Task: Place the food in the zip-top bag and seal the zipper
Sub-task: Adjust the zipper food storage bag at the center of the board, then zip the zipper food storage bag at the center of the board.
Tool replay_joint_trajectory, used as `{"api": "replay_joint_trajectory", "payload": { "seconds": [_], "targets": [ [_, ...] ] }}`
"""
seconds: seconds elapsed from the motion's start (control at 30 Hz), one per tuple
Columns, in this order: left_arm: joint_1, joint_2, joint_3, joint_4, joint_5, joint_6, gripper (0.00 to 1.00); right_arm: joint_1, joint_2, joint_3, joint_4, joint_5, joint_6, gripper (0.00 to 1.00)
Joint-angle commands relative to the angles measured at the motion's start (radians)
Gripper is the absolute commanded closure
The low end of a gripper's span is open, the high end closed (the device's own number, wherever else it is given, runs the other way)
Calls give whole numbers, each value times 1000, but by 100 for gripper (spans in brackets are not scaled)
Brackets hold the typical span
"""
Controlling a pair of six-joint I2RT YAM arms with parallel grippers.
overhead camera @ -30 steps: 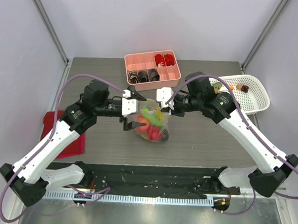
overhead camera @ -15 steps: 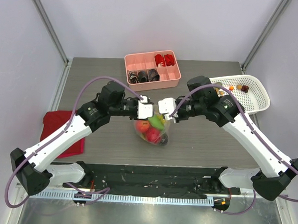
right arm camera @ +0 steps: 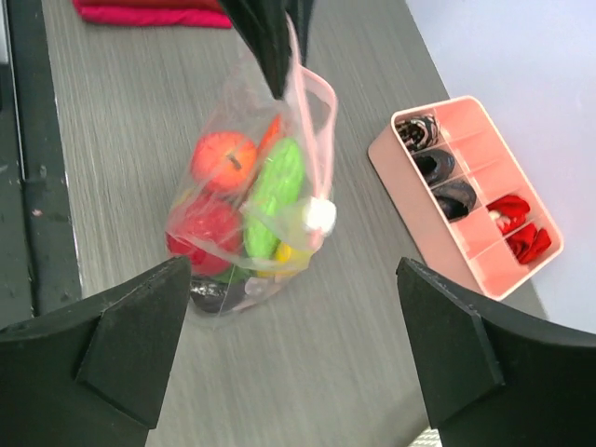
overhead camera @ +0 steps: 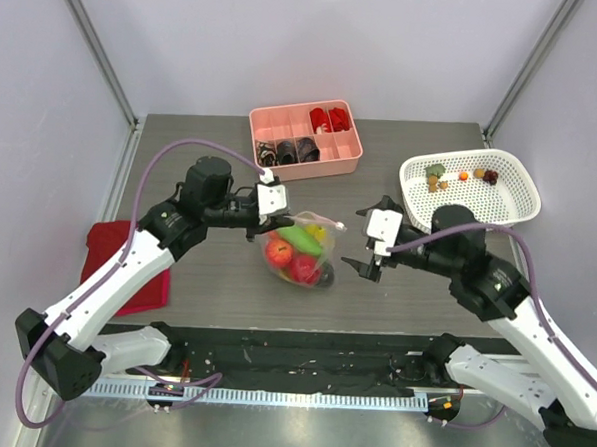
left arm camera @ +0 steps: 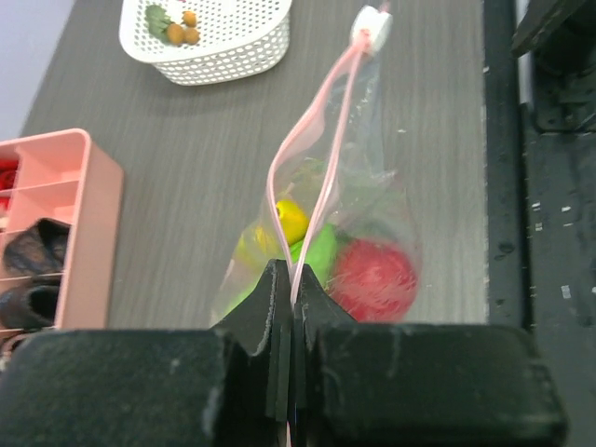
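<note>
At the far left of the table lies one red cloth (overhead camera: 102,243), clear of the work. Next along, the left gripper (left arm camera: 287,284) is clamped tight on the near end of the zipper (left arm camera: 333,140), holding the one zip-top bag (overhead camera: 302,252) up by its mouth while the bag's belly rests on the table (overhead camera: 413,139).

The pink strip runs away from those fingers toward the right arm, roughly left to right across the table. Its two tracks stand apart in the middle, so the mouth is not yet sealed. One white slider (left arm camera: 372,22) sits at the far end, on the right arm's side.

Inside the bag I count two red round pieces, one green, one yellow, an orange sliver and one dark piece low down.

The right gripper (overhead camera: 363,239) hangs just beside the bag, jaws spread wide and holding nothing. It is the nearer tool to the slider, so I would judge that the closing pull falls to it.

Behind sits one pink compartment tray (overhead camera: 316,168). At the far right is one white mesh basket (overhead camera: 509,210) with seven or eight small pieces.
</note>
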Motion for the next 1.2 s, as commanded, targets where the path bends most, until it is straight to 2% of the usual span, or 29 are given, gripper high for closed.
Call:
{"api": "replay_joint_trajectory", "payload": {
  "seconds": [0.0, 0.1, 0.13, 0.33, 0.43, 0.67, 0.7, 0.73, 0.77, 0.8, 0.93, 1.0, 1.03, 1.07, 1.13, 1.17],
  "targets": [
    [7, -34, -18, 100, 75, -107, 100, -3, -69, -138, 315, 61, 257, 4],
    [16, -46, -40, 135, 88, -157, 100, -4, -54, -194, 410, 33, 305, 13],
    [22, -50, -51, 153, 88, -173, 100, -4, -48, -209, 433, 33, 322, 23],
    [31, -60, -48, 157, 85, -191, 100, -15, -19, -263, 507, -6, 316, 52],
    [36, -60, -50, 163, 89, -197, 100, -13, -17, -272, 509, -10, 307, 61],
    [42, -55, -50, 158, 112, -199, 100, -23, -17, -281, 549, -5, 329, 62],
    [43, -55, -48, 155, 112, -202, 100, -23, -10, -280, 552, -11, 326, 66],
    [43, -54, -47, 157, 112, -200, 100, -24, -7, -278, 550, -17, 324, 82],
    [45, -55, -44, 152, 112, -199, 100, -27, -3, -274, 552, -17, 322, 93],
    [48, -55, -44, 143, 111, -196, 100, -32, 0, -274, 549, -17, 324, 99],
    [63, -61, -31, 106, 117, -167, 100, -39, -3, -265, 535, -25, 292, 99],
    [63, -61, -19, 88, 134, -135, 89, -39, -3, -255, 518, -39, 277, 99],
    [63, -63, -4, 89, 147, -128, 74, -39, 0, -252, 512, -48, 263, 99],
    [62, -63, 4, 98, 148, -131, 65, -39, 0, -245, 506, -57, 252, 99],
    [45, -60, 40, 121, 134, -137, 55, -41, 6, -235, 486, -79, 224, 99],
    [36, -45, 59, 121, 126, -139, 54, -41, 9, -231, 468, -83, 215, 99]
  ]
}}
